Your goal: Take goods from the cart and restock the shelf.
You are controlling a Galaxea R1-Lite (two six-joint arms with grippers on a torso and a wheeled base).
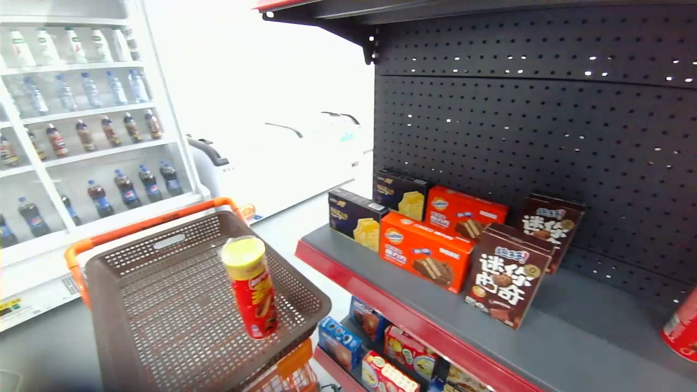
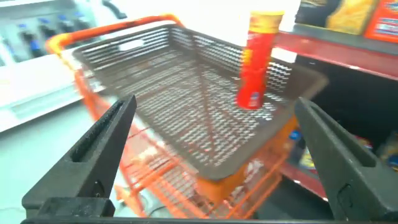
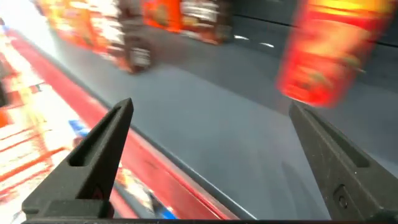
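A red chip can with a yellow lid (image 1: 251,287) stands upright in the brown basket (image 1: 163,305) of the orange cart. In the left wrist view my left gripper (image 2: 214,155) is open, a short way off from the can (image 2: 257,59) and the basket (image 2: 186,112). My right gripper (image 3: 214,158) is open above the grey shelf board (image 3: 217,118), with a red can (image 3: 323,53) standing on the board beyond it. In the head view that second can (image 1: 683,326) sits at the shelf's right end. Nothing lies between either pair of fingers.
On the grey shelf (image 1: 572,326) stand dark blue (image 1: 356,218), orange (image 1: 425,250) and brown boxes (image 1: 503,277) in two rows, backed by black pegboard (image 1: 533,120). Snack packs (image 1: 375,348) fill the lower shelf. A drinks cooler (image 1: 81,136) stands at the far left.
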